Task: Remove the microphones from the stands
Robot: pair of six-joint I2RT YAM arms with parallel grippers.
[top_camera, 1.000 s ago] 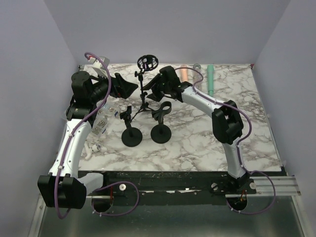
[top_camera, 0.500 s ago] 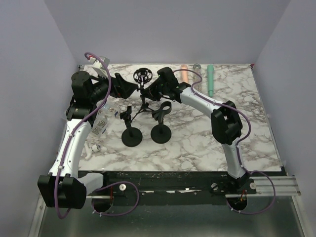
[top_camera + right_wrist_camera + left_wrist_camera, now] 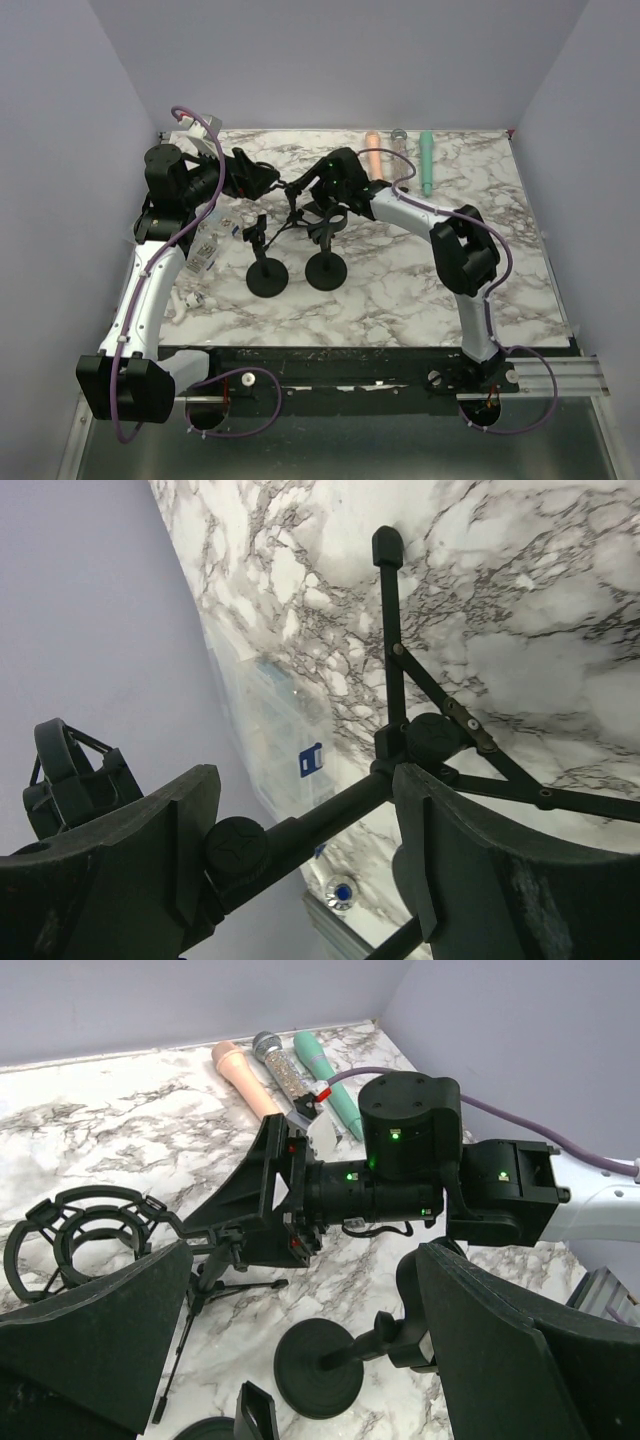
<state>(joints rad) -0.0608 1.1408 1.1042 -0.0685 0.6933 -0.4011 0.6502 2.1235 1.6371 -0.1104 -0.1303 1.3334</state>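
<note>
A black tripod stand (image 3: pixel 291 214) stands upright, its legs on the marble table (image 3: pixel 420 270). Its ring-shaped shock mount (image 3: pixel 80 1240) holds no microphone and also shows in the right wrist view (image 3: pixel 70 770). My right gripper (image 3: pixel 310 188) is open around the stand's pole (image 3: pixel 320 815), which runs slantwise between the fingers. My left gripper (image 3: pixel 300 1270) is open and empty, close beside the shock mount. Three microphones lie at the back: peach (image 3: pixel 373 152), silver (image 3: pixel 285 1075) and green (image 3: pixel 426 162).
Two short desk stands with round black bases (image 3: pixel 267 278) (image 3: pixel 326 270) and clips stand just in front of the tripod. A clear plastic packet (image 3: pixel 205 250) lies at the table's left edge. Grey walls close in the back and both sides.
The right gripper has dropped lower and the tripod stand is still upright; the shock mount has swung down from upright toward the left gripper. The left arm has barely moved.
</note>
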